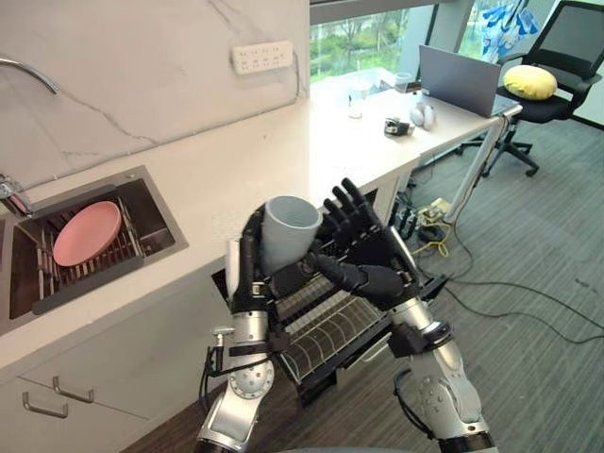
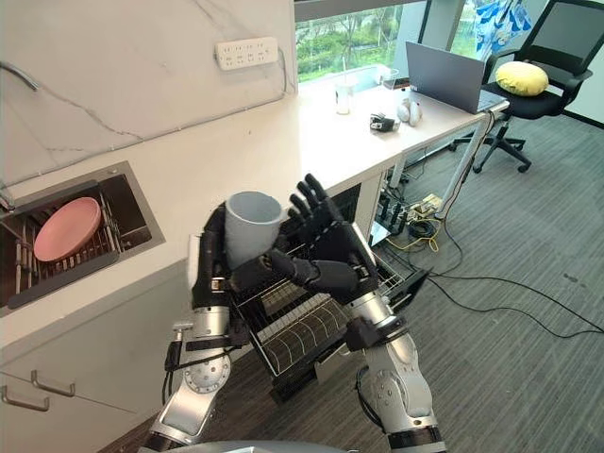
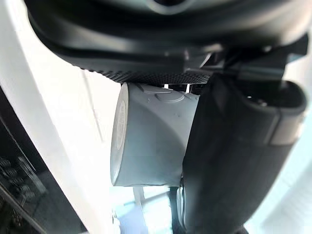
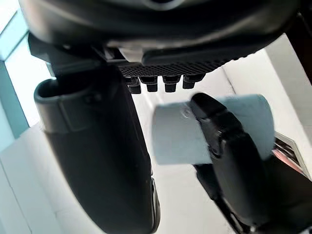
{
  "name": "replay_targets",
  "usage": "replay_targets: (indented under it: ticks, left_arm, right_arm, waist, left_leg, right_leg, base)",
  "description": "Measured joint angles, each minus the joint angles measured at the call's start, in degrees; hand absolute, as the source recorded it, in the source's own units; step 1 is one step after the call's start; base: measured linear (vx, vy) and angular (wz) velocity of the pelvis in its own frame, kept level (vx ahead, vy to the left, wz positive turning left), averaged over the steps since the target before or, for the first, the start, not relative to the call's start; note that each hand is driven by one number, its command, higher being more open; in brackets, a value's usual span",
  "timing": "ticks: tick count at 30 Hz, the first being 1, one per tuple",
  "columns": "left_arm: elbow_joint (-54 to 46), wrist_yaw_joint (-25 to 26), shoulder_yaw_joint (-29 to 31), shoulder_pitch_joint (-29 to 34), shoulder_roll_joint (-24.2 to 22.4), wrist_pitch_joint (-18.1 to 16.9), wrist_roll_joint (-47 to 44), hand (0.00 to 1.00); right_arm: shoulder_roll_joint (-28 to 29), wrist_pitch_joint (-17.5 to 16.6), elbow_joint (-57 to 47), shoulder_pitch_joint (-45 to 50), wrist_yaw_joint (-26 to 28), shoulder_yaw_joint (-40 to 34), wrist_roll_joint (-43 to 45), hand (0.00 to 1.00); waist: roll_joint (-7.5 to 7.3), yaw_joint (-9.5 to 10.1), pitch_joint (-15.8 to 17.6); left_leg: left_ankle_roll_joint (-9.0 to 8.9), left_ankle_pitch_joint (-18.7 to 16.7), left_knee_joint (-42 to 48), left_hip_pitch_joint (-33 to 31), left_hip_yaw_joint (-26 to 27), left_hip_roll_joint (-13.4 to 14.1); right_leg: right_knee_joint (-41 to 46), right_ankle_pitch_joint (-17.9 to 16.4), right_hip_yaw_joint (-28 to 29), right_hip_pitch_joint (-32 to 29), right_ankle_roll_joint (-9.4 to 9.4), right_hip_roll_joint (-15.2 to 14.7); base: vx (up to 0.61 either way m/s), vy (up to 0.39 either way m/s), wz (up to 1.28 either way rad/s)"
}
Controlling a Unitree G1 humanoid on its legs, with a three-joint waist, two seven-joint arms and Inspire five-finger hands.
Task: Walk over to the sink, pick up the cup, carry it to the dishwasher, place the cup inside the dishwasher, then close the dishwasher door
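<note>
Where left robot hand [image 1: 247, 272] curls, cup [image 1: 288, 234] sits held.

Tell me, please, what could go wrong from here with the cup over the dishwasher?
1. The cup is upright between the left robot hand and the right robot hand, whose fingers stand straight beside it. If either eases off unevenly, the cup may slip and drop onto the rack.
2. The rack is pulled out just below the arms, so lowering the cup could knock a wrist against it.
</note>
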Motion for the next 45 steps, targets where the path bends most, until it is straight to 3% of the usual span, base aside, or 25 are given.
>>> replay_targets:
  ticks: [11,12,27,28,45]
  left_arm:
    - [0.0,-2.0,-3.1,-0.8,1.6,-2.0,2.1,0.00]
    - [-0.1,-2.2,-3.7,-0.8,1.7,-2.1,2.1,0.00]
    - [-0.6,-2.7,-4.6,-0.7,1.9,-1.8,2.0,0.00]
    - [-0.6,-2.5,-4.6,-0.7,1.9,-1.7,2.0,1.00]
    - [-0.7,-1.5,-5.0,-0.3,1.2,-1.6,1.4,1.00]
  right_arm:
    - [-1.6,1.9,0.0,-1.6,-4.5,0.5,-2.9,1.00]
    - [-1.6,2.0,0.0,-1.6,-5.3,0.5,-3.5,0.00]
    - [-1.2,2.2,0.0,-1.6,-11.2,0.6,-6.2,0.00]
    - [-1.1,2.2,0.0,-1.6,-11.3,0.6,-6.2,0.00]
    - [1.9,4.6,0.5,-1.4,-14.1,0.6,0.2,0.00]
  waist:
    - [-0.12,0.35,-0.1]
    - [-0.18,0.39,-0.2]
    - [-0.25,0.44,-0.2]
    - [-0.26,0.43,-0.2]
    - [-0.39,0.42,-0.2]
  left_leg:
    - [0.03,0.0,-0.1,-0.3,0.2,0.0]
    - [0.03,0.0,-0.1,-0.4,0.2,0.0]
    - [0.03,0.0,-0.1,-0.6,0.3,0.0]
    - [0.03,0.0,-0.1,-0.6,0.3,0.0]
    - [0.08,0.0,-0.6,-0.6,0.4,0.0]
  right_leg:
    - [0.0,0.0,0.3,-0.4,0.04,0.0]
    - [0.0,0.0,0.4,-0.6,0.04,0.0]
    - [0.2,0.0,0.5,-0.9,0.04,0.0]
    - [0.2,0.0,0.5,-0.9,0.03,0.0]
    - [0.2,0.0,0.6,-1.1,0.05,0.0]
  base:
    - [0.00,0.000,-0.01]
    - [0.00,0.000,0.00]
    - [0.00,0.000,0.00]
    - [0.00,0.000,0.00]
    - [0.00,0.000,0.00]
